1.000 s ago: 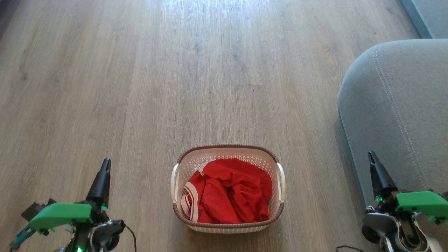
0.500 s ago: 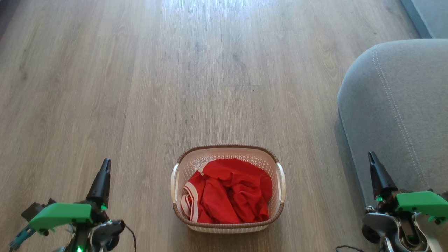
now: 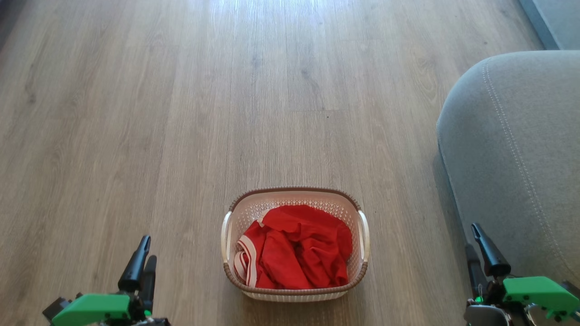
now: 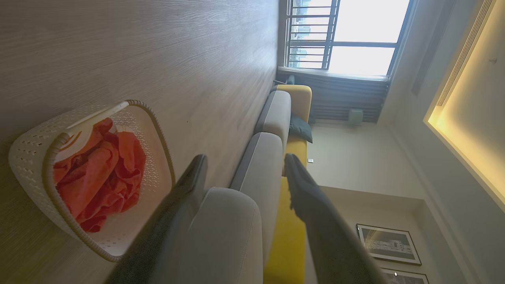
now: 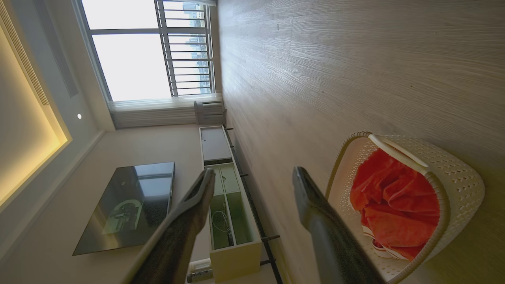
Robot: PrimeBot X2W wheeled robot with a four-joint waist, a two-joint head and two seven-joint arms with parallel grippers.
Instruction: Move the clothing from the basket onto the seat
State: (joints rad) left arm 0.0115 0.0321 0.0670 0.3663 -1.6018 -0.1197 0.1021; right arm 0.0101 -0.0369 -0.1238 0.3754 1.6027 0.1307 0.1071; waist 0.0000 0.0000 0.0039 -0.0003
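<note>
- Both your grippers are spread apart and hold nothing: the left gripper (image 3: 149, 248) sits low at your left, the right gripper (image 3: 471, 236) low at your right, by the edge of the seat (image 3: 512, 149).
- All the red clothing (image 3: 297, 251) lies crumpled inside the basket (image 3: 294, 190), its white striped trim (image 3: 247, 265) toward the left side.
- Your basket stands on the wooden floor (image 3: 181, 113) between the grippers, apart from the seat.

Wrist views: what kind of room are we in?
Most likely a home living room: a grey-and-yellow sofa, a TV on the wall above a low media cabinet, and a laundry basket on wood-look flooring.
</note>
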